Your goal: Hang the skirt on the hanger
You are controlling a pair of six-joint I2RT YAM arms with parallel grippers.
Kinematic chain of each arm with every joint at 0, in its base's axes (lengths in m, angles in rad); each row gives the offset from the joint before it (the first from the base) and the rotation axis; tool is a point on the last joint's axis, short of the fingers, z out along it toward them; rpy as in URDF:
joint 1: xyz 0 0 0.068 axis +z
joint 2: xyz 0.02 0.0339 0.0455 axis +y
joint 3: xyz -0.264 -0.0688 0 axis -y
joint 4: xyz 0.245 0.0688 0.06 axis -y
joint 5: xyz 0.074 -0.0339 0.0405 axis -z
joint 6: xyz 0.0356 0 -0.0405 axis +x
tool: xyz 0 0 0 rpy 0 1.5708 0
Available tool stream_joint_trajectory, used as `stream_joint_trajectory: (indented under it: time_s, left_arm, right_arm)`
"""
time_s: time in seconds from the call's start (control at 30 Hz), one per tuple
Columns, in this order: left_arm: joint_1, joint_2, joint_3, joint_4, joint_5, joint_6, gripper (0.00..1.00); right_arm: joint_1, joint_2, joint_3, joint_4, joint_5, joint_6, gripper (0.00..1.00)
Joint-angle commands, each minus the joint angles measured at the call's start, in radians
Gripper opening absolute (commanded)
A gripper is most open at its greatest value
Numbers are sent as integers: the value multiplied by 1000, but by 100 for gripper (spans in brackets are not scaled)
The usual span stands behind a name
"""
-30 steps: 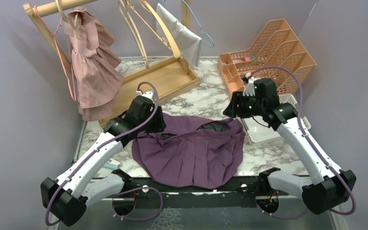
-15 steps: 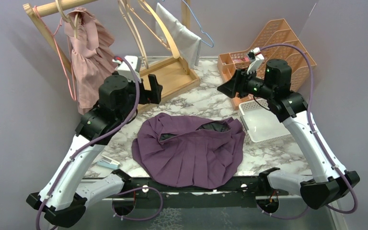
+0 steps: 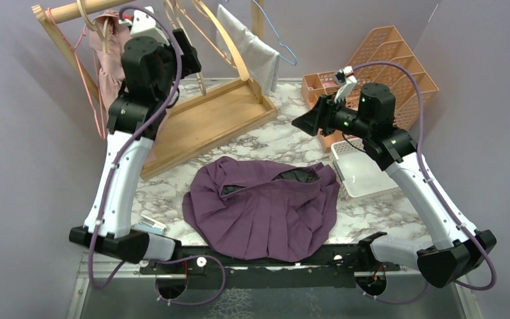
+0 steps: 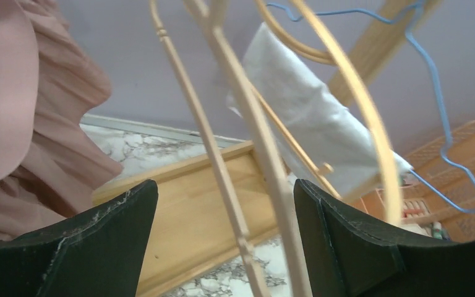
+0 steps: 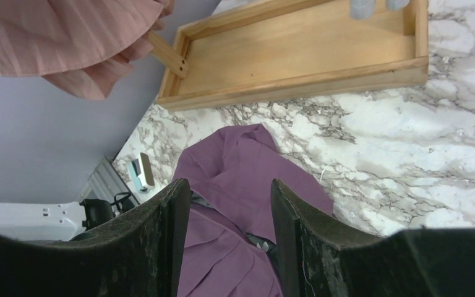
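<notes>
So the skirt (image 3: 262,209) is lying spread out flat on the marble table (image 3: 285,143), waistband end toward the back, and neither arm has hold of it. The left gripper (image 4: 222,204) is way up at the rack, well apart from the skirt, jaws spread wide and gripping nothing. A pale wooden hanger (image 4: 250,117) runs through the gap between them in the wrist view (can't tell if it touches either finger). The right gripper (image 5: 230,189) hangs above the table behind the skirt's right side, jaws about half apart and empty, with the purple fabric showing below.

Containers: the rack's wooden tray (image 3: 226,109) sits back left. An orange organizer (image 3: 398,80) at back right has a few small bits in a front slot, too small to make out. A white basket (image 3: 365,176) sits just beside the skirt's right edge. A pink dress (image 4: 12,111) hangs on the rack.
</notes>
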Motion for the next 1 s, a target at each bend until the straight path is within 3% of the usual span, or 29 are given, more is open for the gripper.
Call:
stream_joint_trajectory:
  time_s: [0.0, 0.1, 0.33, 0.53, 0.9, 0.97]
  left_arm:
    - [110, 87, 78, 5, 198, -113, 80]
    - [125, 131, 113, 19, 261, -124, 78]
    - [144, 147, 131, 58, 265, -138, 78]
    - [160, 172, 123, 58, 263, -144, 70]
    - [180, 195, 137, 58, 304, -173, 38]
    - [182, 203, 138, 55, 304, -183, 37]
  right_arm:
    - [17, -25, -34, 34, -19, 21, 54]
    - [21, -34, -43, 20, -11, 13, 54]
    - [22, -44, -63, 14, 3, 1, 54]
    - [23, -39, -64, 19, 4, -4, 54]
    - [24, -48, -68, 12, 18, -3, 54]
    - [24, -53, -67, 11, 22, -2, 54]
